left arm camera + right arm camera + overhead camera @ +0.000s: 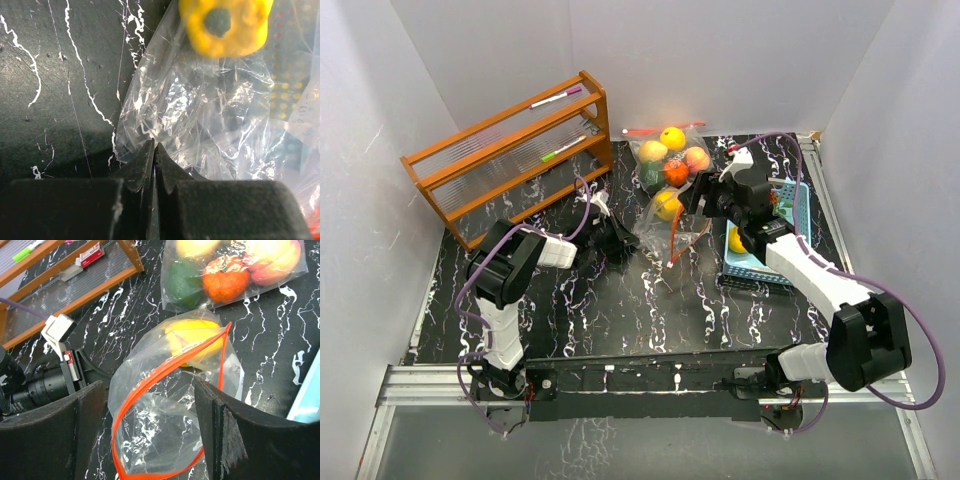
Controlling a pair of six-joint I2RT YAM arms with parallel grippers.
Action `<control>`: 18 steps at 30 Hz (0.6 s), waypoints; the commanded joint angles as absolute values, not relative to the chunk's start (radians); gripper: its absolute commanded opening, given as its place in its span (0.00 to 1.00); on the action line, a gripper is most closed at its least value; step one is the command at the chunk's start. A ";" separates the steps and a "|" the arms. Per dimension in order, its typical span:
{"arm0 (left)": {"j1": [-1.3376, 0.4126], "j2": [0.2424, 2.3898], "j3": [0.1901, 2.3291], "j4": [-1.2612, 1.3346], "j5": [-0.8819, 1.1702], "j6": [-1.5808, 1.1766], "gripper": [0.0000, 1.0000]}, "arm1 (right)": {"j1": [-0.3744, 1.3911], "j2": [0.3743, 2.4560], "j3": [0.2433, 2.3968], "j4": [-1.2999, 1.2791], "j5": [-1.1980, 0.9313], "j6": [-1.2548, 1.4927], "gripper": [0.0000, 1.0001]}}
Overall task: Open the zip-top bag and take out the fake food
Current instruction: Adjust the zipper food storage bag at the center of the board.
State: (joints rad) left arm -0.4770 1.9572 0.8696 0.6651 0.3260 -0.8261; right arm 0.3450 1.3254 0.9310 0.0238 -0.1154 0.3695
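Observation:
A clear zip-top bag (672, 228) with a red zip rim (150, 405) lies mid-table, its mouth gaping. One yellow fake food (192, 337) sits deep inside it and fills the top of the left wrist view (225, 25). My left gripper (155, 147) is shut on the bag's clear plastic at its left edge (620, 240). My right gripper (148, 385) hovers over the bag's mouth, fingers (235, 430) wide apart and holding nothing (705, 195). A second, closed bag (670, 155) behind holds several fake foods in yellow, orange, green and peach (225, 275).
A wooden rack (510, 155) with marker pens stands at the back left. A blue basket (790, 215) at the right holds a yellow piece (735, 240). White walls enclose the black marbled table (620, 310).

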 commanded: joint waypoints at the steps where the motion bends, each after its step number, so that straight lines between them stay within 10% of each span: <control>1: -0.474 1.883 0.885 0.643 0.312 -0.800 0.00 | 0.349 1.313 0.941 0.059 -0.191 0.393 0.77; 7: -0.485 1.831 0.911 0.579 0.282 -0.752 0.07 | 0.389 1.409 0.919 0.120 -0.240 0.476 0.75; 13: -0.484 1.706 0.891 0.486 0.224 -0.691 0.59 | 0.390 1.439 0.999 0.129 -0.202 0.458 0.19; 18: -0.430 1.655 0.860 0.492 0.234 -0.708 0.74 | 0.386 1.394 1.022 0.049 -0.115 0.405 0.10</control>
State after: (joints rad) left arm -0.4713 1.7100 0.8715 0.5076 0.2436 -0.7170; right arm 0.3908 1.4620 0.9642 0.0395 -0.1913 0.4480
